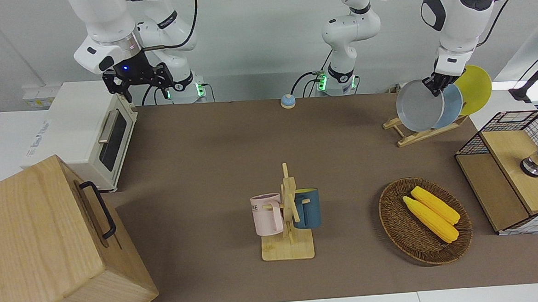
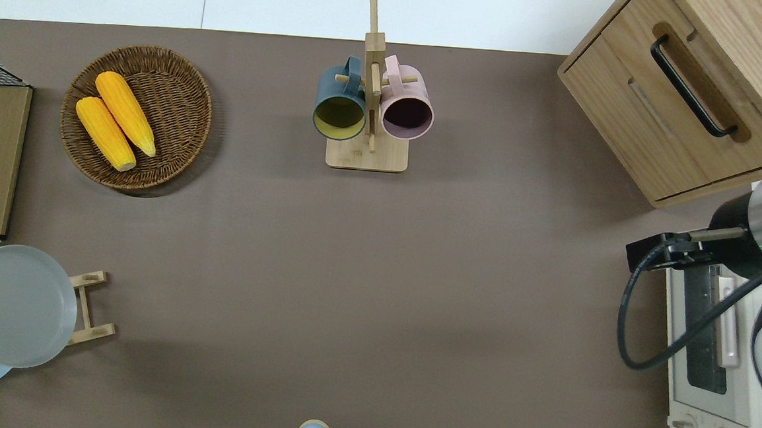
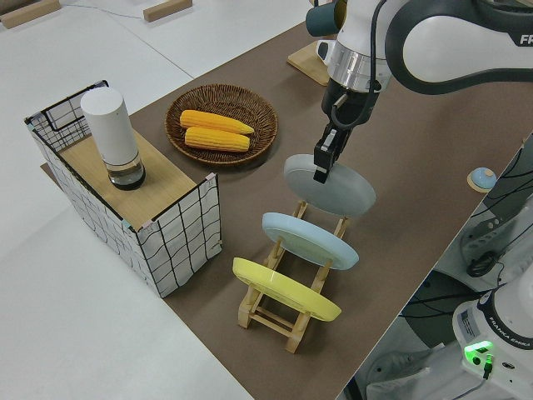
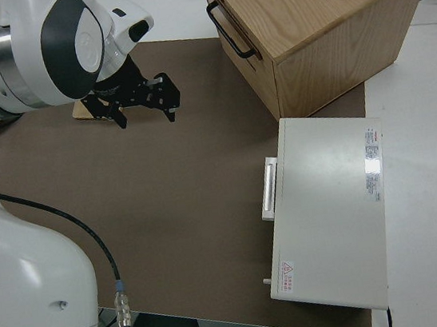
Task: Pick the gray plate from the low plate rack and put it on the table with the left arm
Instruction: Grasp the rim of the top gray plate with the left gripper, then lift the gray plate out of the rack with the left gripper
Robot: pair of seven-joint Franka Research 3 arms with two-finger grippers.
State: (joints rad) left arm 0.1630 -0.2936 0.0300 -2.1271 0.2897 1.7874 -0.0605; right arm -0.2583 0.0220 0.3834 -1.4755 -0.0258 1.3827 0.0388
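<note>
Three plates around the low plate rack (image 3: 287, 287): yellow plate (image 3: 283, 288) and light blue plate (image 3: 310, 240) slotted in, gray plate (image 3: 329, 185) lifted clear, its rim pinched in the left gripper (image 3: 321, 163). Edge-only grip, so it could swivel or slip before reaching the desk (image 1: 214, 163). Right arm's parked. Overhead view crops most of the rack.
</note>
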